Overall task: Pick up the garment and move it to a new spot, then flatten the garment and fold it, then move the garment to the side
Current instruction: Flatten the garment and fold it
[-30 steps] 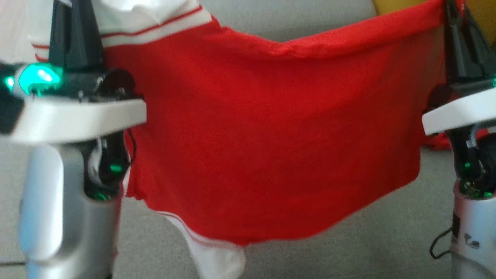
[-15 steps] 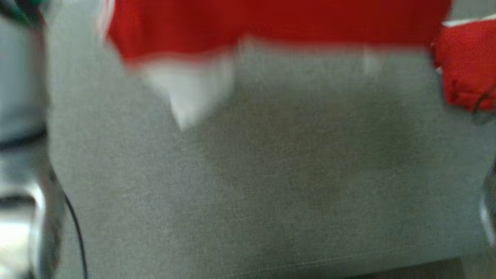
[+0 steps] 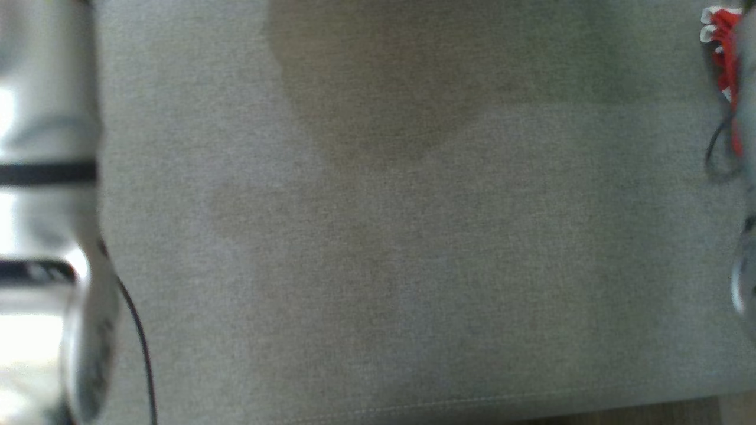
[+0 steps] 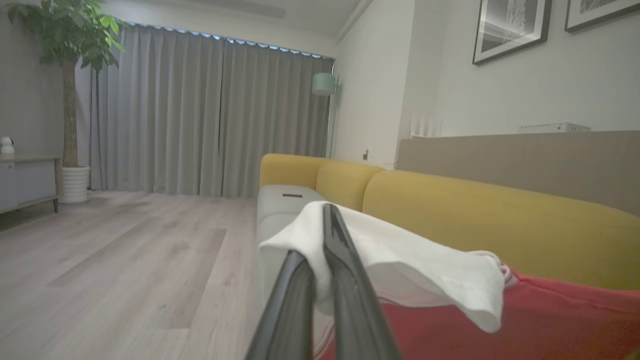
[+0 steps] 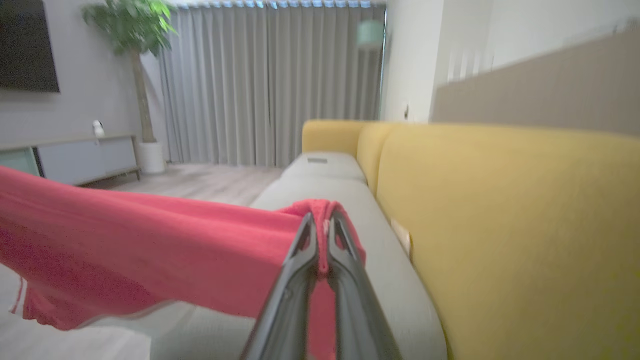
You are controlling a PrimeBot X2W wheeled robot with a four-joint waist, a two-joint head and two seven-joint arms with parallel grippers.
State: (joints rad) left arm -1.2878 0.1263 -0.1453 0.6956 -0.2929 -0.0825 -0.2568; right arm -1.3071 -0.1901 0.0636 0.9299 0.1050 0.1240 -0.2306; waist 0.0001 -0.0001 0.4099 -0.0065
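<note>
Your garment (image 5: 150, 250), red with white trim, is hanging stretched between both grippers above the grey sofa seat (image 3: 378, 265). Your left gripper (image 4: 320, 240) is pinching its white part, fingers pressed together. Your right gripper (image 5: 320, 225) is clamping a bunched red edge. Wrist views are showing the yellow sofa back (image 5: 500, 225), curtains (image 4: 200, 110), plant (image 4: 65, 40) and wood floor (image 4: 125, 260). Head view is blurring, catching a red sliver top right.

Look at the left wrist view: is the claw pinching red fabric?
No, the left claw is shut on a white part of the garment.
</note>
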